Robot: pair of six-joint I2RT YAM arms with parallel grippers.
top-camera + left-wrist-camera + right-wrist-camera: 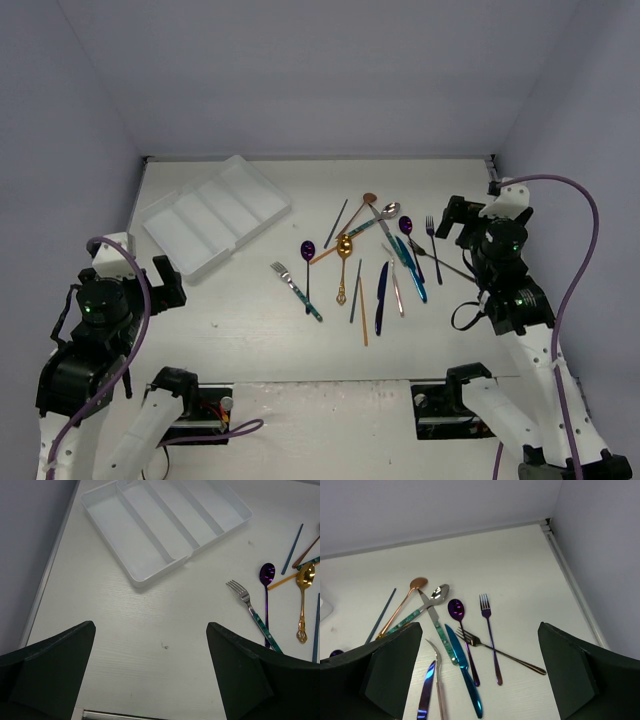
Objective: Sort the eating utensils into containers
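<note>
A white table (250, 330) with a faint wood grain fills the middle of the top view. Plain walls in pale lavender-grey enclose it on three sides. A back wall (320, 70) runs across the far edge, and a left wall (55, 140) and a right wall (590, 90) slant in along the sides. A thin pale left rail (47, 575) runs where the table meets the left wall. A matching right rail (575, 585) lines the opposite edge, ending at a small dark fitting (548, 521) in the far right corner. The light is soft and even, casting only faint shadows. A tiny dark speck (164, 646) marks the tabletop.
</note>
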